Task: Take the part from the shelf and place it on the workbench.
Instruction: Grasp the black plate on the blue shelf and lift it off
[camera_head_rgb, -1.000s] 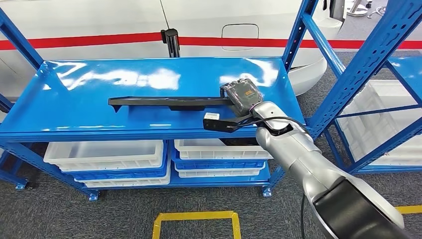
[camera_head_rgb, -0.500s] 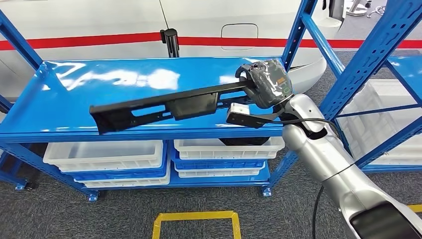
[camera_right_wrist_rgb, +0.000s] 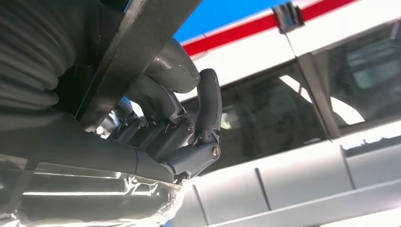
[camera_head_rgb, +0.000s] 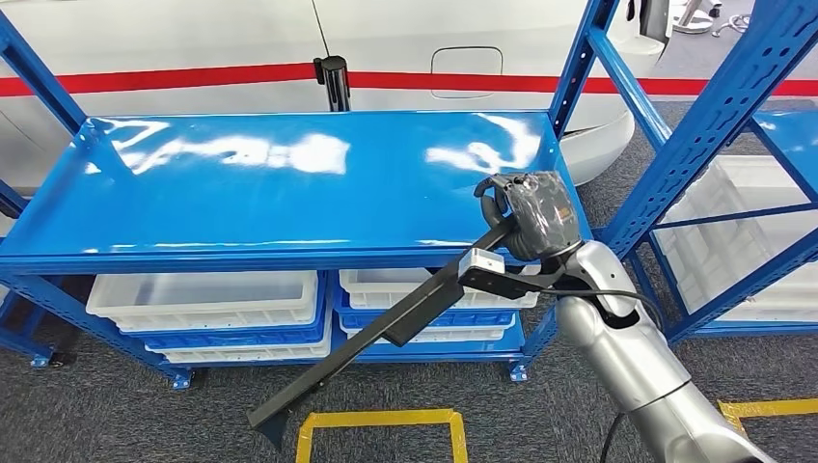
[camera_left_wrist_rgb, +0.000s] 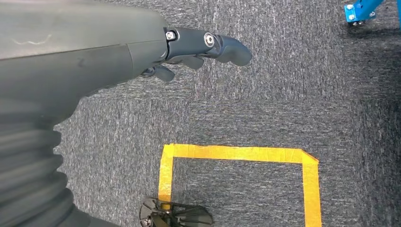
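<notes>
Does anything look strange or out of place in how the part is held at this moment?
Yes. The right hand grips the long black part by one end only, so it slopes steeply down, free end near the yellow floor tape. It hangs off the blue shelf, unsupported along its length.

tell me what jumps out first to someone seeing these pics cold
The long black part, gripped at one end by the right hand and slanting down past the front edge of the glossy blue shelf toward the yellow floor tape. Behind the shelf, a white car with a red barrier belt in front of it.
</notes>
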Motion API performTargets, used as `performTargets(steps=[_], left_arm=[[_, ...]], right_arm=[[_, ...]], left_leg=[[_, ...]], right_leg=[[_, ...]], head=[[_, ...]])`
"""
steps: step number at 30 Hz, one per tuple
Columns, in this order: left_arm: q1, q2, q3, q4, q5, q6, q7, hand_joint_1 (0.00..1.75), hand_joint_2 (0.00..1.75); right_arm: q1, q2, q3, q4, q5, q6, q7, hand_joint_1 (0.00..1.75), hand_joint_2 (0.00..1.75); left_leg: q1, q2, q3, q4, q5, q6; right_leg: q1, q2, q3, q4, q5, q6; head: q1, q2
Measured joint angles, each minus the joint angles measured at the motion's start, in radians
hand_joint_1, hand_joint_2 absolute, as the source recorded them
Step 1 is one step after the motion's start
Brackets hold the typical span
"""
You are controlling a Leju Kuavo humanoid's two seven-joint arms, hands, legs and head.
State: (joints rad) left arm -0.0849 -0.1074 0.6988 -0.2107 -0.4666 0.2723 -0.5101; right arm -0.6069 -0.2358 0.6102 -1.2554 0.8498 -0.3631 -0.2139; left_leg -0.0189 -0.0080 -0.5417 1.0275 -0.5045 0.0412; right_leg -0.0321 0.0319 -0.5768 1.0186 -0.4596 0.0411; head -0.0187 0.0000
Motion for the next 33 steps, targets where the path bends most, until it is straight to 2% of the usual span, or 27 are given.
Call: performTargets(steps=[2, 3, 5, 6, 7, 8, 9, 11, 12, 13, 15, 17, 18, 19, 21, 22, 23, 24, 25, 26, 27, 28, 29, 30, 32, 33], left_arm=[[0.0, 0.0, -0.002, 0.0, -0.005, 0.001, 0.003, 0.0, 1.75], [-0.001, 0.0, -0.003, 0.0, -0.006, 0.002, 0.004, 0.0, 1.75], [-0.001, -0.001, -0.004, 0.0, -0.008, 0.002, 0.006, 0.0, 1.75], [-0.001, -0.001, -0.004, 0.0, -0.011, 0.002, 0.006, 0.0, 1.75], [-0.001, -0.001, -0.004, 0.0, -0.013, 0.001, 0.007, 0.0, 1.75], [-0.001, -0.002, -0.004, 0.0, -0.014, 0.001, 0.007, 0.0, 1.75], [-0.001, -0.002, -0.004, 0.0, -0.017, 0.0, 0.008, 0.0, 1.75], [-0.001, -0.004, -0.004, 0.0, -0.019, 0.0, 0.01, 0.0, 1.75], [-0.002, -0.005, -0.004, 0.0, -0.02, 0.0, 0.011, 0.0, 1.75], [-0.002, -0.005, -0.004, 0.0, -0.02, 0.0, 0.012, 0.0, 1.75], [-0.003, -0.005, -0.004, 0.0, -0.021, 0.0, 0.013, 0.0, 1.75], [-0.003, -0.005, -0.004, 0.0, -0.023, 0.001, 0.015, 0.0, 1.75], [-0.003, -0.006, -0.004, 0.0, -0.024, 0.001, 0.016, 0.0, 1.75], [-0.003, -0.007, -0.005, 0.0, -0.025, 0.002, 0.019, 0.0, 1.75], [-0.003, -0.008, -0.005, 0.0, -0.029, 0.003, 0.024, 0.0, 1.75], [-0.003, -0.008, -0.005, 0.0, -0.03, 0.004, 0.026, 0.0, 1.75], [-0.003, -0.008, -0.005, 0.0, -0.032, 0.004, 0.028, 0.0, 1.75], [-0.003, -0.009, -0.005, 0.0, -0.033, 0.004, 0.029, 0.0, 1.75], [-0.003, -0.009, -0.005, 0.0, -0.034, 0.004, 0.029, 0.0, 1.75], [-0.003, -0.009, -0.005, 0.0, -0.035, 0.003, 0.03, 0.0, 1.75], [-0.005, -0.009, -0.005, 0.0, -0.035, 0.002, 0.03, 0.0, 1.75], [-0.006, -0.009, -0.005, 0.0, -0.035, 0.001, 0.031, 0.0, 1.75], [-0.007, -0.009, -0.005, 0.0, -0.036, 0.001, 0.032, 0.0, 1.75], [-0.008, -0.01, -0.005, 0.0, -0.036, 0.0, 0.033, 0.0, 1.75], [-0.009, -0.012, -0.005, 0.0, -0.037, -0.001, 0.035, 0.0, 1.75], [-0.011, -0.013, -0.006, 0.0, -0.037, -0.002, 0.036, 0.0, 1.75]], right_arm=[[0.035, -0.003, -0.02, -0.008, 0.018, -0.008, -0.001, 1.75, 1.75], [0.05, -0.006, -0.029, -0.013, 0.024, -0.01, -0.002, 1.75, 1.75], [0.077, -0.009, -0.043, -0.022, 0.034, -0.013, -0.002, 1.75, 1.75], [0.092, -0.011, -0.049, -0.027, 0.039, -0.014, -0.002, 1.75, 1.75], [0.11, -0.012, -0.055, -0.031, 0.045, -0.014, -0.002, 1.75, 1.75], [0.126, -0.014, -0.061, -0.035, 0.052, -0.014, -0.002, 1.75, 1.75], [0.141, -0.016, -0.067, -0.039, 0.058, -0.014, -0.001, 1.75, 1.75], [0.159, -0.018, -0.077, -0.047, 0.071, -0.013, 0.0, 1.75, 1.75], [0.164, -0.018, -0.082, -0.052, 0.076, -0.013, 0.001, 1.75, 1.75], [0.169, -0.018, -0.086, -0.056, 0.08, -0.012, 0.001, 1.75, 1.75], [0.18, -0.019, -0.094, -0.063, 0.084, -0.012, 0.003, 1.75, 1.75], [0.191, -0.02, -0.103, -0.069, 0.086, -0.012, 0.004, 1.75, 1.75], [0.195, -0.021, -0.108, -0.073, 0.088, -0.012, 0.004, 1.75, 1.75], [0.197, -0.021, -0.112, -0.078, 0.09, -0.012, 0.004, 1.75, 1.75], [0.201, -0.022, -0.12, -0.085, 0.093, -0.011, 0.004, 1.75, 1.75], [0.204, -0.022, -0.123, -0.087, 0.095, -0.01, 0.004, 1.75, 1.75], [0.208, -0.022, -0.126, -0.088, 0.095, -0.009, 0.004, 1.75, 1.75], [0.211, -0.022, -0.129, -0.088, 0.095, -0.009, 0.004, 1.75, 1.75], [0.214, -0.022, -0.132, -0.089, 0.095, -0.009, 0.004, 1.75, 1.75], [0.216, -0.022, -0.135, -0.091, 0.095, -0.009, 0.004, 1.75, 1.75], [0.217, -0.023, -0.138, -0.095, 0.095, -0.009, 0.004, 1.75, 1.75], [0.217, -0.023, -0.142, -0.098, 0.095, -0.009, 0.004, 1.75, 1.75], [0.217, -0.024, -0.146, -0.102, 0.095, -0.009, 0.004, 1.75, 1.75], [0.218, -0.025, -0.15, -0.105, 0.095, -0.009, 0.004, 1.75, 1.75], [0.218, -0.027, -0.158, -0.109, 0.095, -0.008, 0.004, 1.75, 1.75], [0.218, -0.03, -0.161, -0.112, 0.095, -0.007, 0.004, 1.75, 1.75]], left_leg=[[0.005, 0.005, 0.002, -0.013, 0.013, 0.012], [0.008, 0.009, 0.002, -0.02, 0.021, 0.019], [0.013, 0.016, -0.002, -0.029, 0.032, 0.028], [0.013, 0.019, -0.006, -0.029, 0.034, 0.029], [0.013, 0.021, -0.01, -0.029, 0.036, 0.028], [0.014, 0.022, -0.012, -0.029, 0.037, 0.027], [0.014, 0.023, -0.014, -0.028, 0.039, 0.025], [0.017, 0.026, -0.016, -0.024, 0.04, 0.019], [0.016, 0.027, -0.02, -0.021, 0.04, 0.014], [0.014, 0.028, -0.023, -0.017, 0.041, 0.007], [0.009, 0.027, -0.034, -0.009, 0.045, -0.005], [0.012, 0.025, -0.043, -0.001, 0.043, -0.014], [0.015, 0.022, -0.052, 0.015, 0.025, -0.02], [0.018, 0.019, -0.067, 0.048, -0.006, -0.026], [0.024, 0.015, -0.111, 0.168, -0.092, -0.038], [0.025, 0.015, -0.132, 0.231, -0.124, -0.041], [0.027, 0.014, -0.14, 0.272, -0.137, -0.042], [0.028, 0.014, -0.131, 0.277, -0.127, -0.041], [0.028, 0.014, -0.102, 0.244, -0.102, -0.038], [0.029, 0.011, -0.055, 0.179, -0.07, -0.033], [0.028, 0.006, -0.004, 0.101, -0.053, -0.027], [0.025, 0.002, 0.036, 0.039, -0.045, -0.022], [0.022, -0.003, 0.061, -0.003, -0.045, -0.017], [0.017, -0.005, 0.068, -0.02, -0.049, -0.013], [0.013, 0.0, 0.055, -0.03, -0.027, 0.0], [0.014, 0.003, 0.046, -0.037, -0.011, 0.009]], right_leg=[[0.004, -0.003, -0.004, 0.001, -0.001, 0.008], [0.006, -0.007, -0.013, 0.015, -0.013, 0.008], [0.009, -0.017, -0.057, 0.107, -0.065, 0.0], [0.009, -0.019, -0.087, 0.178, -0.097, -0.004], [0.007, -0.02, -0.113, 0.242, -0.119, -0.003], [0.005, -0.02, -0.124, 0.275, -0.125, 0.002], [0.003, -0.021, -0.116, 0.271, -0.116, 0.011], [-0.002, -0.029, -0.048, 0.152, -0.064, 0.031], [0.0, -0.034, -0.009, 0.085, -0.043, 0.036], [0.004, -0.036, 0.017, 0.037, -0.03, 0.035], [0.008, -0.036, 0.027, 0.008, -0.026, 0.027], [0.001, -0.034, 0.015, 0.008, -0.019, 0.015], [-0.001, -0.034, 0.009, 0.008, -0.013, 0.004], [-0.003, -0.034, 0.001, 0.007, -0.006, -0.008], [0.0, -0.033, -0.019, 0.007, 0.008, -0.029], [0.002, -0.033, -0.029, 0.007, 0.015, -0.035], [0.005, -0.033, -0.039, 0.008, 0.022, -0.038], [0.006, -0.033, -0.048, 0.008, 0.03, -0.039], [0.008, -0.032, -0.057, 0.008, 0.038, -0.038], [0.009, -0.031, -0.065, 0.008, 0.046, -0.036], [0.01, -0.029, -0.072, 0.008, 0.055, -0.032], [0.01, -0.028, -0.076, 0.007, 0.062, -0.027], [0.011, -0.028, -0.078, 0.006, 0.07, -0.02], [0.01, -0.028, -0.078, 0.003, 0.079, -0.012], [0.01, -0.028, -0.081, -0.006, 0.096, 0.002], [0.012, -0.028, -0.09, -0.001, 0.087, 0.003]], head=[[0.0, 0.0], [0.001, 0.0], [0.005, 0.0], [0.007, 0.0], [0.009, 0.0], [0.01, 0.0], [0.011, 0.0], [0.012, 0.0], [0.013, 0.0], [0.013, 0.0], [0.013, 0.0], [0.01, 0.0], [0.008, 0.0], [0.007, 0.0], [0.003, 0.0], [0.003, 0.0], [0.003, 0.0], [0.003, 0.0], [0.003, 0.0], [0.003, 0.0], [0.003, 0.0], [0.004, 0.0], [0.004, 0.0], [0.004, 0.0], [0.002, 0.0], [0.002, 0.0]])
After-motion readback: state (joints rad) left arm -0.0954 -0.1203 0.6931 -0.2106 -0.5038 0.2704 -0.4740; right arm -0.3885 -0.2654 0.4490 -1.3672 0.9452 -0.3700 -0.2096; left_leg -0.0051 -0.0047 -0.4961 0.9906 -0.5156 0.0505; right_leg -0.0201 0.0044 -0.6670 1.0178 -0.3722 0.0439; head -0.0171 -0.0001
